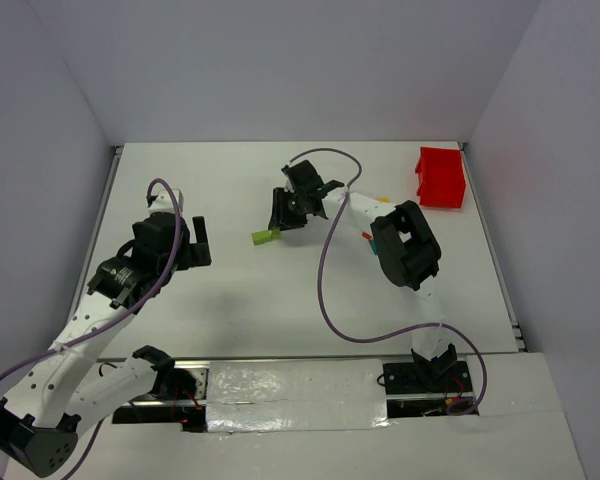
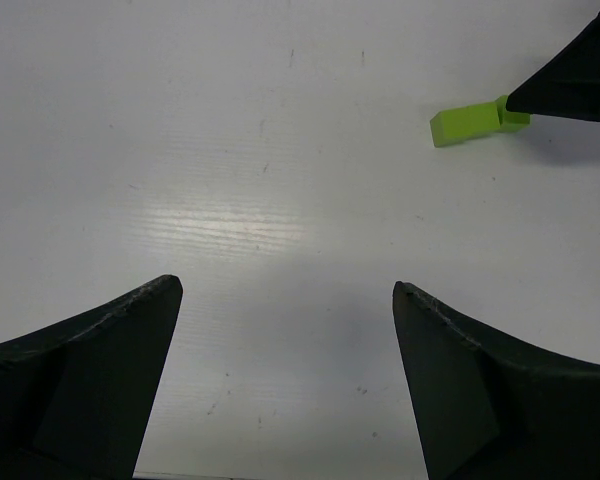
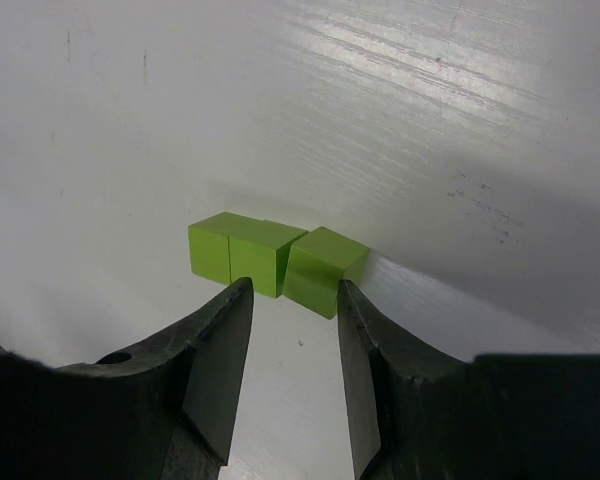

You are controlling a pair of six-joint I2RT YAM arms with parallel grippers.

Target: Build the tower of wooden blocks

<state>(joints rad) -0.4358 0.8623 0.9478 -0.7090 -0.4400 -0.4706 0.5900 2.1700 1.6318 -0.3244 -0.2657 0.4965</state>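
Three yellow-green wood blocks lie end to end on the white table: two flush together [image 3: 242,252] and a third, slightly out of line. From above they read as one green bar [image 1: 266,237]. My right gripper [image 3: 295,290] is partly open just short of them, with nothing between its fingers. Its fingertip [image 2: 570,78] reaches the bar's end [image 2: 468,124] in the left wrist view. Small red [image 1: 366,236], teal [image 1: 374,244] and yellow [image 1: 384,198] bits peek out beside the right arm, mostly hidden. My left gripper [image 2: 288,290] is wide open over bare table, well to the left [image 1: 194,246].
A red plastic bin [image 1: 441,178] stands at the back right corner. The right arm's purple cable [image 1: 325,270] loops over the table's middle. White walls close in the back and both sides.
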